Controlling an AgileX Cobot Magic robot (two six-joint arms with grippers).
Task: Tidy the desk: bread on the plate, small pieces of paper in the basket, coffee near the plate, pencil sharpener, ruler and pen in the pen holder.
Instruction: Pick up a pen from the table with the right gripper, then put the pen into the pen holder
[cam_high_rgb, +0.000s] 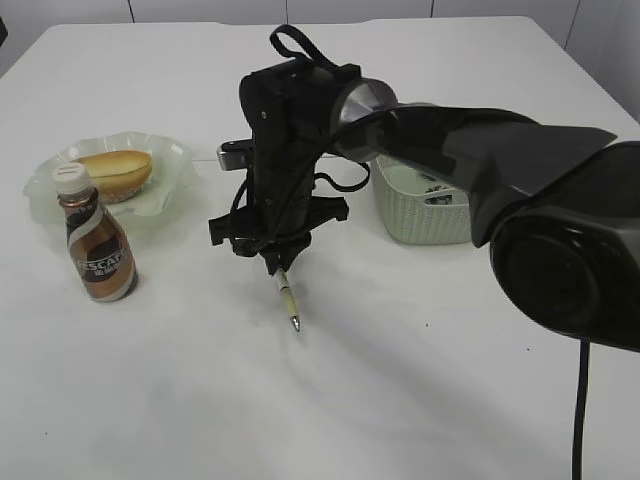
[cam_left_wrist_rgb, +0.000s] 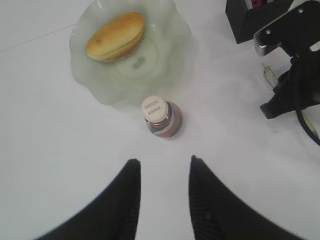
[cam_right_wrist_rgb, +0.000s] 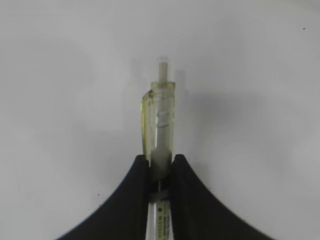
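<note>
My right gripper (cam_high_rgb: 275, 262) reaches across the middle of the table and is shut on a pale yellow-green pen (cam_high_rgb: 288, 298). The pen slants down, its tip close to the tabletop. In the right wrist view the gripper (cam_right_wrist_rgb: 161, 162) clamps the pen (cam_right_wrist_rgb: 160, 115) by its upper barrel. My left gripper (cam_left_wrist_rgb: 162, 167) is open and empty above the table, short of the coffee bottle (cam_left_wrist_rgb: 162, 117). The bread (cam_high_rgb: 115, 172) lies on the pale green plate (cam_high_rgb: 45, 175), and the coffee (cam_high_rgb: 98, 245) stands just in front of it. The pencil sharpener and ruler are out of view.
A pale green woven basket (cam_high_rgb: 420, 215) stands to the right behind my right arm, with some small bits inside. A black mesh pen holder (cam_left_wrist_rgb: 247, 17) shows at the top right of the left wrist view, beyond my right arm (cam_left_wrist_rgb: 295, 60).
</note>
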